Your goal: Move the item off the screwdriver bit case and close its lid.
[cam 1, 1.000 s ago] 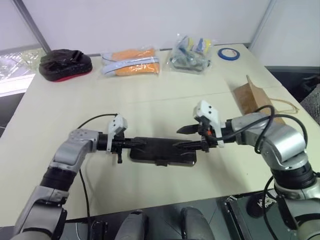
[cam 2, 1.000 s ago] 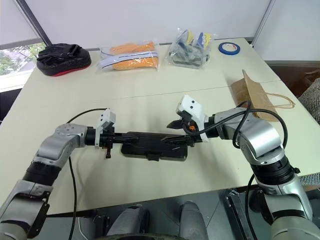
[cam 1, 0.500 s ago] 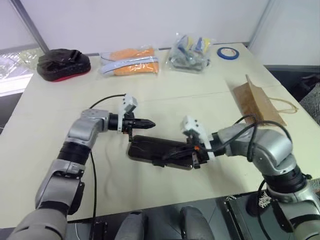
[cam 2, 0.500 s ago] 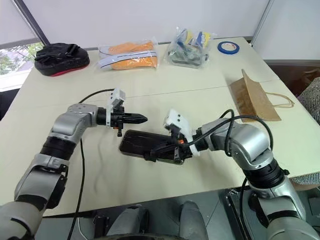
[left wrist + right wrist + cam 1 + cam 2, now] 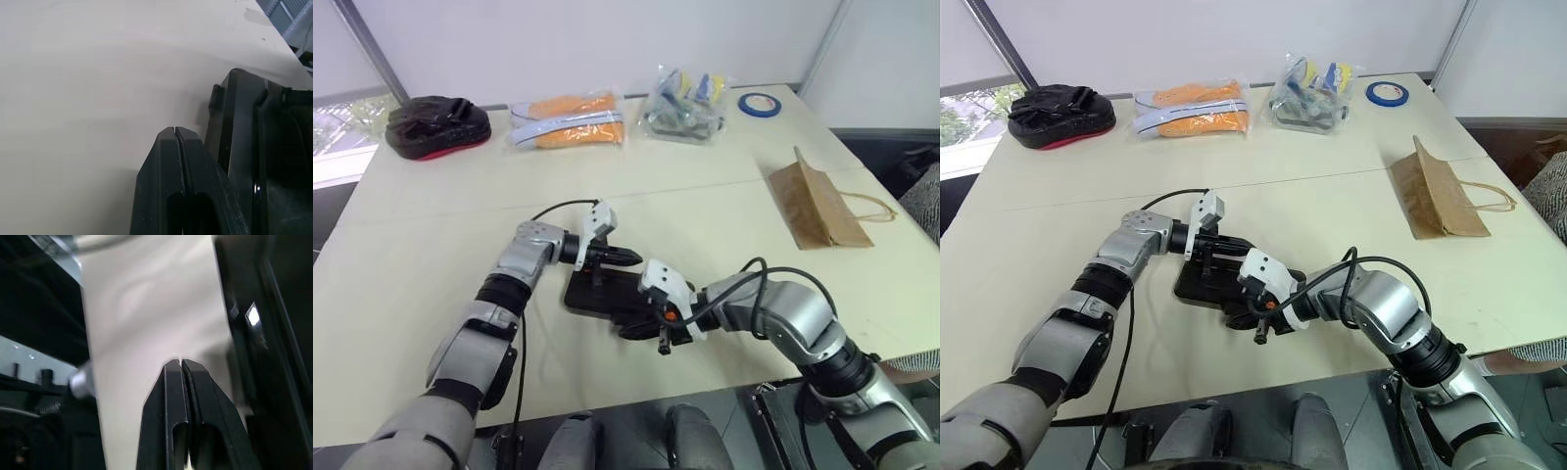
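The dark screwdriver bit case (image 5: 579, 300) lies flat in the middle of the table. Its smoky lid (image 5: 605, 287) looks folded down over the tray; I cannot tell whether the latch is caught. My left gripper (image 5: 633, 258) is shut and empty, pointing right along the case's far edge, and its fingertips (image 5: 175, 134) lie beside the case wall (image 5: 242, 147). My right gripper (image 5: 1234, 318) is shut and empty, pointing left at the case's near edge (image 5: 264, 333). The brown paper bag (image 5: 815, 204) lies flat at the right, well away from the case.
Along the far edge lie a black-and-red pouch (image 5: 438, 124), orange-filled clear packets (image 5: 570, 120), a clear bag of small items (image 5: 685, 101) and a blue tape roll (image 5: 759, 102). The table's near edge runs just below the right gripper.
The right gripper has shut and sunk leftwards to the case's near edge. The left gripper has travelled right, from the case's left end to its far edge. The case has turned slightly.
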{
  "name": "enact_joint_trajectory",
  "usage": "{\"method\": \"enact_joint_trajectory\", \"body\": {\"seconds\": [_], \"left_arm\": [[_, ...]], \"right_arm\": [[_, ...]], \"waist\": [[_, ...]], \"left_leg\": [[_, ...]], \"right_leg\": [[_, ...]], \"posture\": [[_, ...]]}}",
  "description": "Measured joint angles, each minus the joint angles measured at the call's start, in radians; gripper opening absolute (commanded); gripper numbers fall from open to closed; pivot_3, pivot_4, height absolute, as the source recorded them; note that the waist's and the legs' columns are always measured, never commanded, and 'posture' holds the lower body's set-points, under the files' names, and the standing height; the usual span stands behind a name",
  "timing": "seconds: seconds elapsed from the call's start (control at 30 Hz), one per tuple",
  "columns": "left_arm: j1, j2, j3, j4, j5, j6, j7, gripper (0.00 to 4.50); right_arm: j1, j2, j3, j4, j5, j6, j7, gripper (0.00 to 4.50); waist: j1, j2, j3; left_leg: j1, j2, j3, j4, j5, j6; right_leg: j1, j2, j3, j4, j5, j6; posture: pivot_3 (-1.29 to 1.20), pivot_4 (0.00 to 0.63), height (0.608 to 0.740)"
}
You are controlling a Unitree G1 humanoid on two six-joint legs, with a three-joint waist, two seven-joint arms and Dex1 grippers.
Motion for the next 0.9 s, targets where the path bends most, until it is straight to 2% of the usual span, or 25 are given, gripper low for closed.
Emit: {"method": "enact_joint_trajectory", "body": {"seconds": [0.37,0.53,0.63,0.9], "left_arm": [[0.085,0.031,0.02,-0.131,-0.003,0.034,-0.009,0.0],[0.148,0.065,0.027,-0.225,-0.017,0.09,-0.021,0.0],[0.176,0.085,0.029,-0.262,-0.029,0.112,-0.026,0.0],[0.182,0.087,0.031,-0.268,-0.03,0.106,-0.003,0.0]], "right_arm": [[-0.003,-0.028,0.14,-0.009,-0.164,-0.151,-0.051,0.03],[-0.015,-0.068,0.193,-0.01,-0.237,-0.222,-0.051,0.03],[-0.031,-0.1,0.231,-0.004,-0.301,-0.278,-0.051,0.03],[-0.034,-0.12,0.234,0.035,-0.394,-0.33,-0.052,0.03]], "waist": [[0.0,-0.002,-0.003],[0.005,-0.002,-0.004],[0.007,-0.002,-0.004],[0.007,-0.002,-0.004]], "left_leg": [[0.005,0.0,0.0,0.0,0.0,0.0],[0.018,0.0,-0.001,-0.001,-0.003,0.006],[0.02,0.0,-0.001,0.0,-0.004,0.007],[0.021,0.0,-0.002,-0.001,-0.003,0.006]], "right_leg": [[0.005,0.0,0.0,0.0,0.0,0.0],[0.019,0.0,0.0,-0.002,0.0,0.0],[0.022,0.0,-0.001,-0.002,0.0,0.0],[0.022,0.0,-0.001,-0.002,0.0,0.0]], "posture": [[0.0,0.15,0.74],[0.0,0.15,0.74],[0.0,0.15,0.74],[0.0,0.15,0.74]]}}
